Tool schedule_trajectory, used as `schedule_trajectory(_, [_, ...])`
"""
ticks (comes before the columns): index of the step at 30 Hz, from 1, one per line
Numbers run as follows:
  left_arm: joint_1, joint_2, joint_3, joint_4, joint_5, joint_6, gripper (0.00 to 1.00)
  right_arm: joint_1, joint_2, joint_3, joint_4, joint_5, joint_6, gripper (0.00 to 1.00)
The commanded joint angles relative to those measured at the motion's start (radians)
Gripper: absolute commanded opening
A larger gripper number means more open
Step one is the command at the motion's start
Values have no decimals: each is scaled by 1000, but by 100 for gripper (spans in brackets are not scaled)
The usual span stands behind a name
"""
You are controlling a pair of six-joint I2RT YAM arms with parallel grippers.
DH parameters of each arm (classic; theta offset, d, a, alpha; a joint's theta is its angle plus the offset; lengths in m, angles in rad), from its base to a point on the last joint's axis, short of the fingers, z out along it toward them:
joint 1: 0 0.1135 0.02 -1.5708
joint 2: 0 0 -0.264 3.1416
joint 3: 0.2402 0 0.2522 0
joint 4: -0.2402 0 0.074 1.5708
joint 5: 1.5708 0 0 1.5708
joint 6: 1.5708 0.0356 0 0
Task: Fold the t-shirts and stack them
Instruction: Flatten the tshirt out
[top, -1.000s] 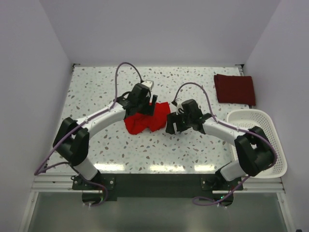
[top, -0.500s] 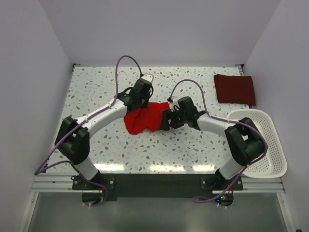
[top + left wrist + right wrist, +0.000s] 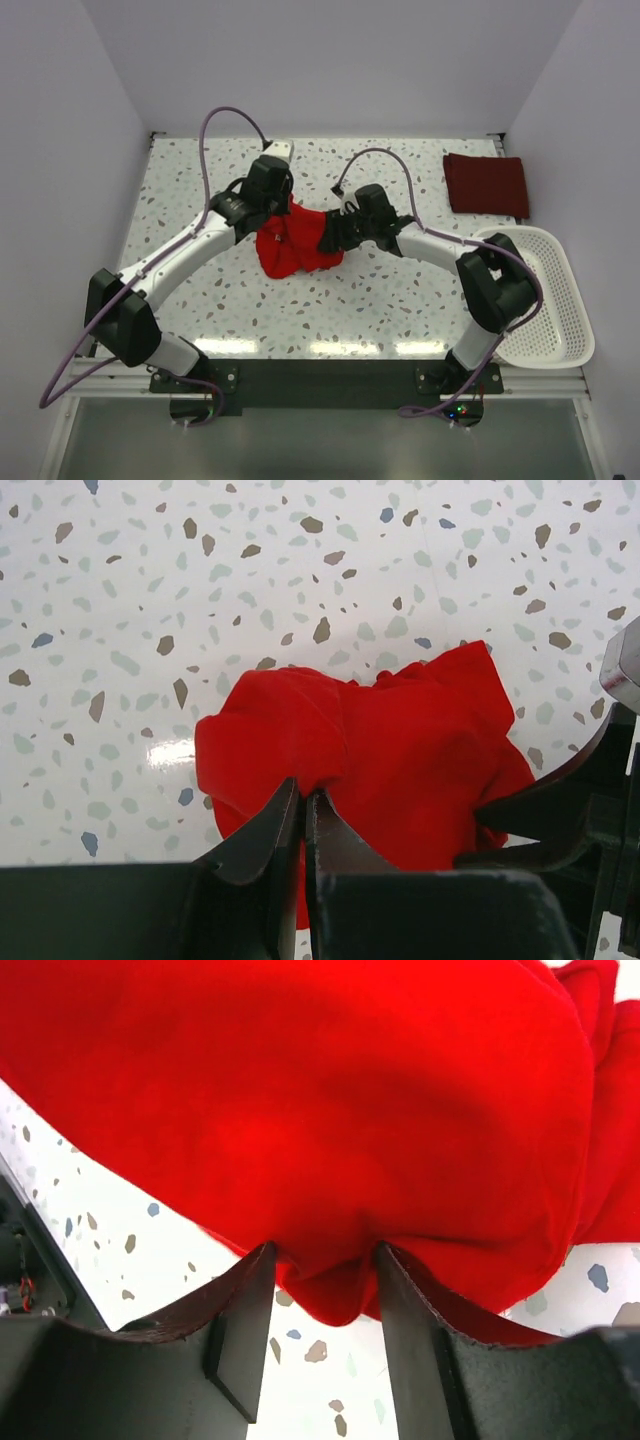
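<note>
The bright red t-shirt (image 3: 298,245) lies crumpled mid-table. My left gripper (image 3: 282,206) is at its far left edge, and in the left wrist view that gripper (image 3: 303,793) is shut on a pinch of the red cloth (image 3: 400,745). My right gripper (image 3: 334,232) is at the shirt's right side. In the right wrist view it (image 3: 326,1256) stands partly open, with a hanging fold of red cloth (image 3: 330,1295) between its fingers. The dark maroon t-shirt (image 3: 486,184) lies folded at the far right.
A white slatted basket (image 3: 548,300) stands at the right edge, beside the right arm's base. Side walls close in the speckled table (image 3: 200,180) on the left and right.
The left gripper has shut on the red shirt's edge and drawn it up and away. The right gripper has moved left onto the shirt, its jaws narrowing. The shirt is more bunched.
</note>
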Motion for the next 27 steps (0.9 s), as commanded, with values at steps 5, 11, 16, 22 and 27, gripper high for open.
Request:
schedule_trajectory(5, [41,-53,-9,22,35,-33,5,13,-8,40,8,5,-6,28])
schedule_trajectory(11, [84,-49,29,22,86,-30,5,15,35,100,-16,27,-6,0])
schedule_trajectory(16, [161,-18,98,28,115,-18,4,13,41,276,-123,79,-63,0])
schedule_trajectory(22, [251,97,250,75,44,-1,13,9,170,680,-243,281,-152,0])
schedule_trajectory(27, [357,195,290,146,-12,-64,49,7,340,960,-342,383,-161,51])
